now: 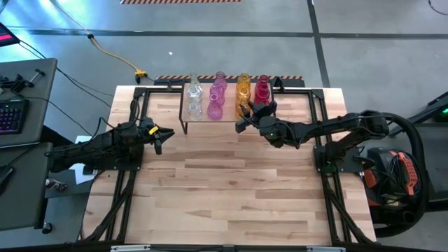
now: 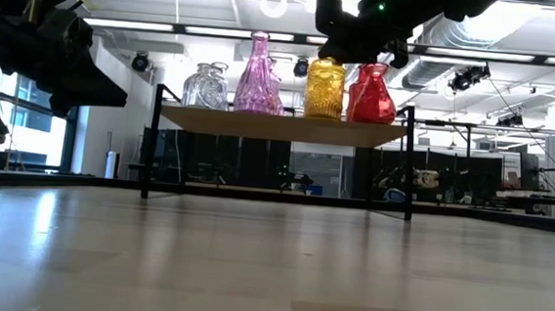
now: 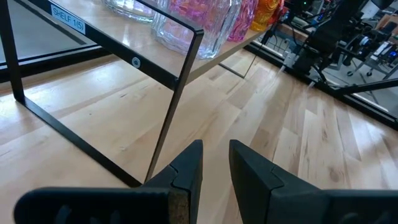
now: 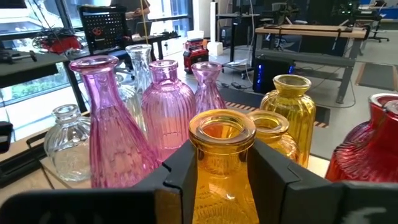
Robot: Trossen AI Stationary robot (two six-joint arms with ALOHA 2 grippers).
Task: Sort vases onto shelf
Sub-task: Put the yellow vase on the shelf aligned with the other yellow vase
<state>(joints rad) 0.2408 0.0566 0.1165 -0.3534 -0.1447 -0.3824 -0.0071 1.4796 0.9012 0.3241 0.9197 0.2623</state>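
The right gripper [image 4: 221,171] hangs over the low light-wood shelf [image 2: 279,126] on black wire legs, its dark fingers [image 4: 180,165] on either side of the neck of an amber-yellow ribbed glass vase [image 4: 222,155] standing at the shelf's front edge; whether they press the glass cannot be told. Beside it stand clear vases [image 1: 194,98], pink-purple vases [image 1: 217,94] and red-magenta vases [image 1: 262,89]. The left gripper [image 1: 159,134] waits over the butcher-block table [image 1: 224,189] left of the shelf, fingers slightly apart, holding nothing.

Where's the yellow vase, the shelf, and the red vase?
yellow vase [image 4: 222,134], right wrist view, its rim.
shelf [image 2: 279,126], low view, board's front edge.
red vase [image 2: 371,99], low view, its belly.
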